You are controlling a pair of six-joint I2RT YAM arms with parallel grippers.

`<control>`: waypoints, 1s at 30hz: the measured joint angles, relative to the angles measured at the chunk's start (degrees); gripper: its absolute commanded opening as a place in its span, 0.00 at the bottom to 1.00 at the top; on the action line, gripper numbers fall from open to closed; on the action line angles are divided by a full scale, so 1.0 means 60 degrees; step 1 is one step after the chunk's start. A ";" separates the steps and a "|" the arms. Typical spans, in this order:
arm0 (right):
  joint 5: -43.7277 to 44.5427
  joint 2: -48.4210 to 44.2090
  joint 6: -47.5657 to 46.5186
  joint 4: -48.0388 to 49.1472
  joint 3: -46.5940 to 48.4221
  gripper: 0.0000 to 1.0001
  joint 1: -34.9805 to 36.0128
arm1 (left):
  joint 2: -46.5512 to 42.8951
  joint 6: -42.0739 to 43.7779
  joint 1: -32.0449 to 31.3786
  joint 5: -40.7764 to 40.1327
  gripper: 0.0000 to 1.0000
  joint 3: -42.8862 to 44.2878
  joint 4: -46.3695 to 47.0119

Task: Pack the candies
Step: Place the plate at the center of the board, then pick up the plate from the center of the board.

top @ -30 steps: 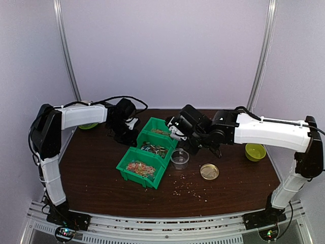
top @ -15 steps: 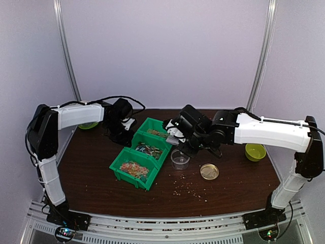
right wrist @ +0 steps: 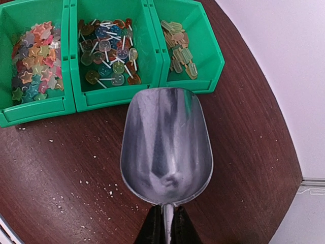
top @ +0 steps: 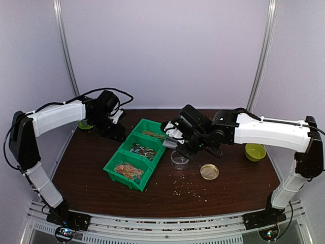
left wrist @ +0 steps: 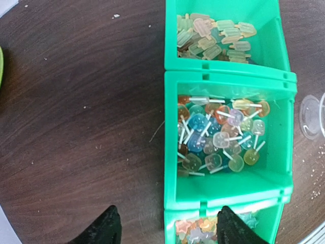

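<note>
Candies (left wrist: 218,142), tiny mixed-colour sweets, lying in three adjoining green plastic bins (left wrist: 228,190); we are seeing left gripper (left wrist: 168,223) spread wide, right gripper (right wrist: 165,226) pinching one shiny metal scoop (right wrist: 165,147).

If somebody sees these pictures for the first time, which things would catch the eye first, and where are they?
First, the three bright green bins in a row at the middle of the dark table, each with its own candies: stars, lollipops, pale popsicle shapes. Then the shiny metal scoop, empty, which the right claw holds over the table just beside the bins.
</note>
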 measured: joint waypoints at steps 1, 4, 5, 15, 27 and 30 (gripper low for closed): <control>-0.0069 0.0000 -0.0004 -0.0004 0.0000 0.00 0.0011 | -0.0211 0.0000 0.0000 0.0007 0.70 -0.0135 0.0025; -0.0197 0.0000 -0.0018 -0.0015 0.0055 0.00 0.0102 | -0.0973 0.0004 0.0000 0.0073 0.73 -0.0820 0.0047; -0.0248 0.0000 -0.0044 -0.0011 0.0091 0.00 0.0138 | -0.1144 0.0004 0.0000 0.0098 0.74 -0.1020 0.0036; -0.0510 0.0000 -0.0226 0.0004 0.0339 0.00 0.0506 | -0.1351 0.0248 0.0000 0.0375 0.73 -0.2379 -0.0087; -0.0550 0.0000 -0.0262 0.0000 0.0335 0.00 0.0506 | 0.0091 0.0583 -0.0004 0.0565 0.42 -0.2401 0.0055; -0.0557 0.0000 -0.0295 0.0007 0.0335 0.00 0.0510 | 0.0149 0.0597 -0.0004 0.0656 0.42 -0.2466 0.0131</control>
